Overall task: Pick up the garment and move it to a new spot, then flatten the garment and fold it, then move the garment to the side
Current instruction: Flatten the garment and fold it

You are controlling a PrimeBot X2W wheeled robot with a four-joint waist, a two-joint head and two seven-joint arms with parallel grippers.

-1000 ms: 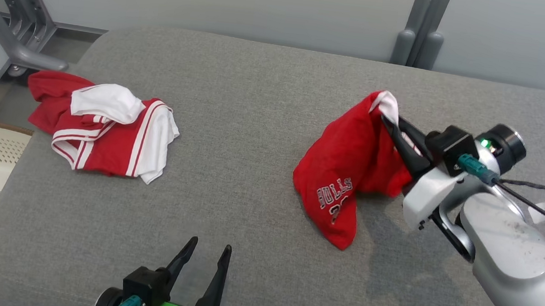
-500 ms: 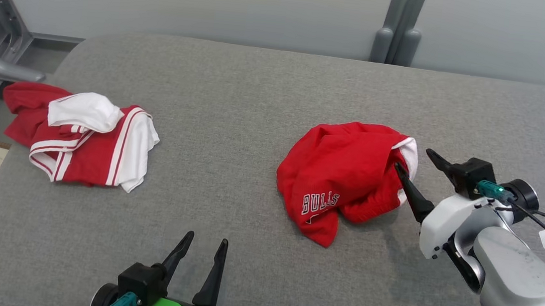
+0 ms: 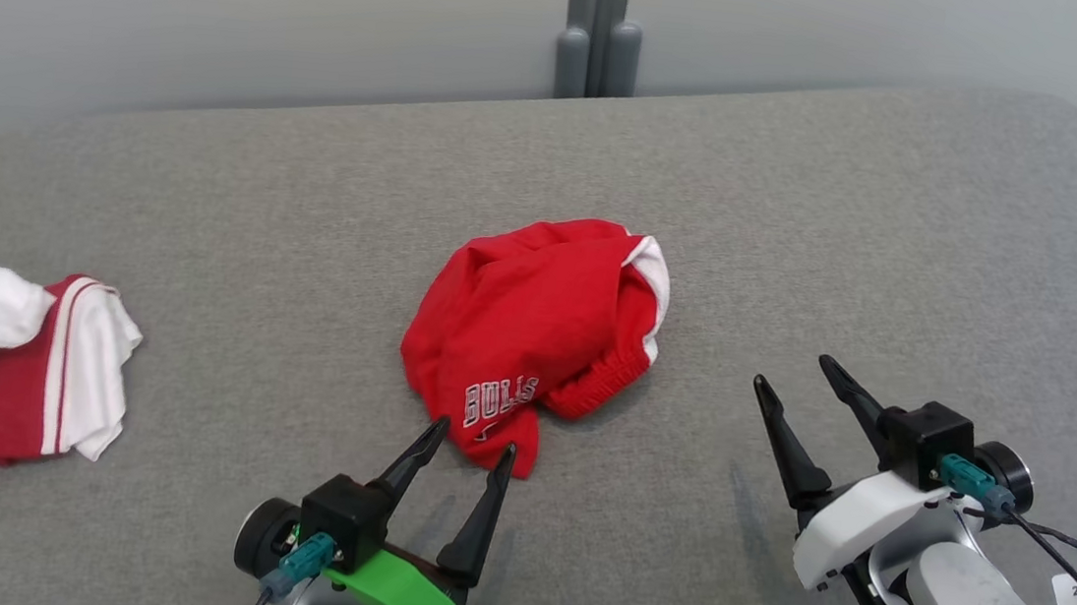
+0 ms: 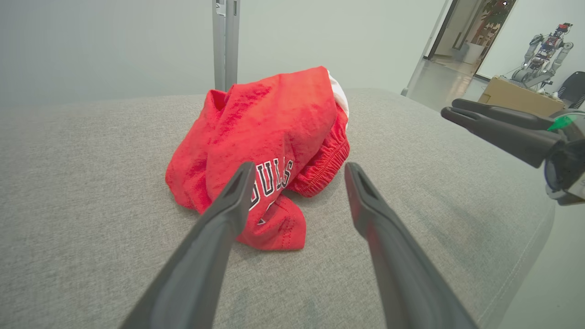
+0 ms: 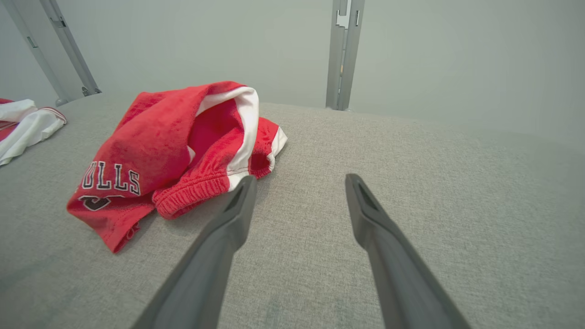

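Note:
The garment is a pair of red shorts with white side trim and "BULLS" lettering, lying crumpled in a heap on the grey padded surface. It also shows in the left wrist view and the right wrist view. My left gripper stands open just in front of its near edge, nothing between the fingers. Off to the right of the garment, my right gripper is open and apart from the cloth, with bare grey fabric between its fingers.
A second red and white garment lies bunched at the surface's left side. A grey upright post stands behind the far edge against the pale wall. The surface's right end curves down toward the floor.
My right gripper has opened and let go of the garment, which dropped into a heap. It has drawn back to the right. The head view has swung right, shifting everything leftward.

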